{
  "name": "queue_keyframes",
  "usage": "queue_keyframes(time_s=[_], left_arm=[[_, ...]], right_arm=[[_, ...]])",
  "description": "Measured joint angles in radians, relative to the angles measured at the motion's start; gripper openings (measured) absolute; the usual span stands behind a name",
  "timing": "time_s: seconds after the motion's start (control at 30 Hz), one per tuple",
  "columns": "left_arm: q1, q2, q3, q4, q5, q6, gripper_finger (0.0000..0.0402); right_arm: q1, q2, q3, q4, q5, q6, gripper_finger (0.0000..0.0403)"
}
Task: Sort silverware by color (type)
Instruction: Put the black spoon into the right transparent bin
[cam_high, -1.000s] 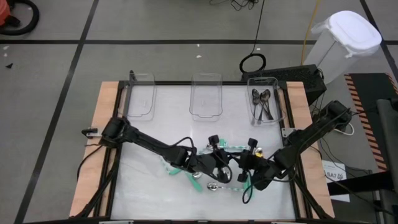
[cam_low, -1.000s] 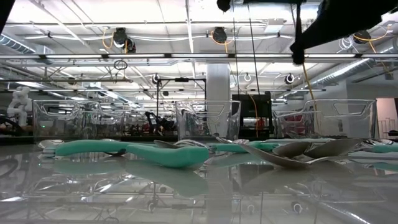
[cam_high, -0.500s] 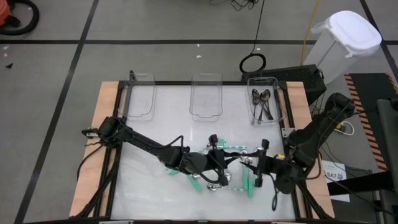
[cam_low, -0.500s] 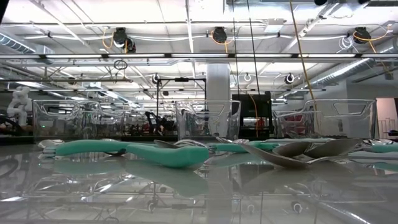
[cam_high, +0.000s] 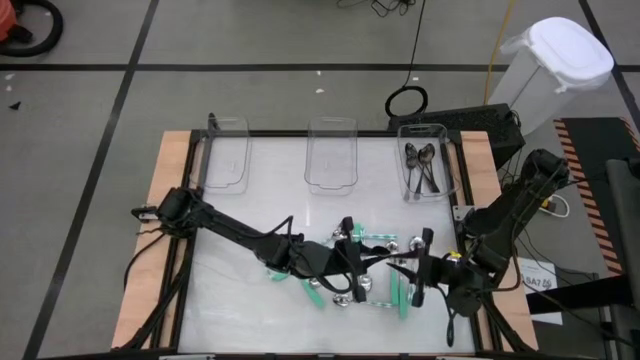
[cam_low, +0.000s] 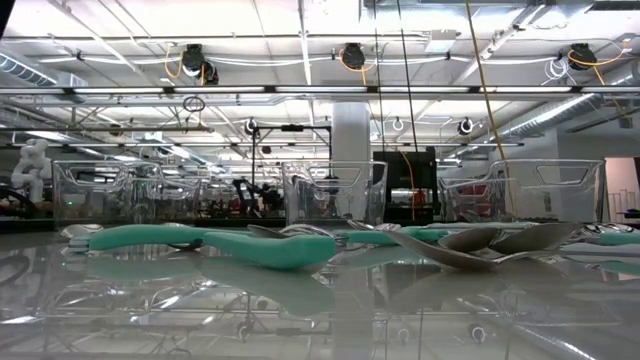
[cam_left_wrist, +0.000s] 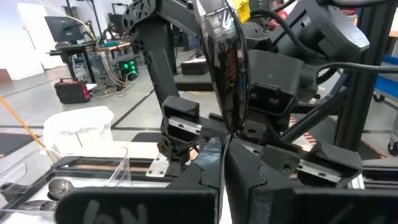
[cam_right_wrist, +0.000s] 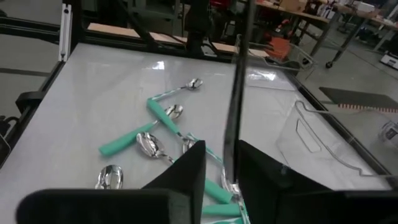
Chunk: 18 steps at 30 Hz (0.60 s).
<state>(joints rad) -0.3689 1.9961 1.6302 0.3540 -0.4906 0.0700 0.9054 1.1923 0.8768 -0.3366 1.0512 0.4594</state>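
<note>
The silverware (cam_high: 352, 262) is a loose pile of small spoons lying on the table (cam_high: 250, 215), on the near side of the middle bin (cam_high: 331, 153). Several have silver bowls and teal-green handles (cam_right_wrist: 127, 139), others are all shiny silver (cam_right_wrist: 110, 176), and the handles cross one another at odd angles. A few dark spoons (cam_high: 422, 165) already lie in the right bin (cam_high: 445, 160), well apart from the pile.

The left gripper (cam_high: 352, 272) is over the pile with its fingers (cam_left_wrist: 205, 168) clenched tight on the handle of a dark spoon (cam_left_wrist: 222, 65), which stands upright out of the grip, bowl uppermost. The right gripper (cam_high: 420, 268) is just to the right of the pile; a thin dark rod-like shape (cam_right_wrist: 234, 87) stands between its fingers (cam_right_wrist: 186, 165) (a spoon handle, perhaps), but I cannot tell whether the fingers press on it or stand clear.

From table height the spoons show only edge-on, and neither gripper appears there.
</note>
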Motion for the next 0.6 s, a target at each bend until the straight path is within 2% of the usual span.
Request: queue_keyframes(time_s=[0.2, 0.33, 0.43, 0.53, 0.6], left_arm=[[0.003, 0.0, 0.0, -0.069, 0.01, 0.004, 0.0005], [0.003, -0.004, 0.004, -0.163, 0.008, 0.008, 0.0011], [0.007, -0.007, 0.004, -0.268, -0.004, -0.025, 0.004], [0.012, -0.006, -0.005, -0.467, -0.022, -0.086, 0.008], [0.013, -0.018, -0.004, -0.593, -0.082, -0.168, 0.01]], right_arm=[[0.0, 0.0, -0.001, -0.012, -0.009, -0.004, 0.0009], [-0.001, 0.002, -0.003, -0.023, -0.018, 0.023, 0.0008], [-0.004, 0.002, -0.003, -0.026, -0.002, 0.059, 0.0005], [-0.017, -0.003, 0.001, -0.022, 0.062, 0.095, 0.0004], [-0.032, -0.001, 0.001, -0.033, 0.082, 0.099, 0.0003]])
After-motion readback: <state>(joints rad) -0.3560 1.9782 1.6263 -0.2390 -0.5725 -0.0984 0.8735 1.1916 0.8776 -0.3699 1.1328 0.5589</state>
